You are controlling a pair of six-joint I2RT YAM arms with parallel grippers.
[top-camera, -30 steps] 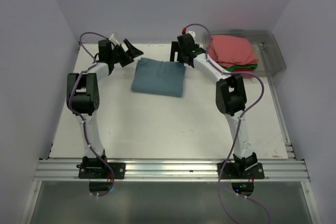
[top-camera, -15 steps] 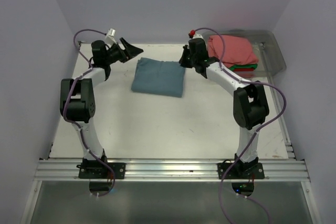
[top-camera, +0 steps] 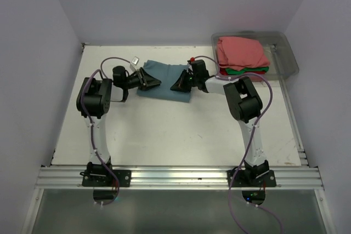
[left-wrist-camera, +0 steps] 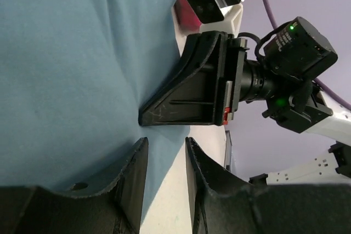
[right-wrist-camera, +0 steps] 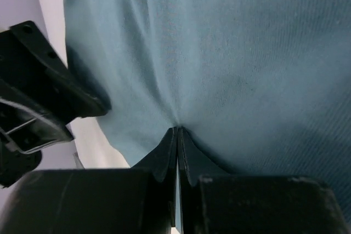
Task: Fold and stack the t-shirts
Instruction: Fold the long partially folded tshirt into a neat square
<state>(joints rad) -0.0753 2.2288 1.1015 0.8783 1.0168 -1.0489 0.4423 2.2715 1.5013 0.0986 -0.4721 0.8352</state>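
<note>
— Right hand point(right-wrist-camera: 178, 135) is pressed together, pinching a pucker of the blue shirt point(top-camera: 164, 78), which lies folded on the desk point(top-camera: 164, 130). Left hand point(left-wrist-camera: 166, 142) stands narrowly apart over the shirt.
— Soft, light, floppy cloth. I'd take all layers at both edges, or the fold will likely slump.

Top camera overhead; wrist cameras close, sharing slate-blue tee point(left-wrist-camera: 66, 53).
</note>
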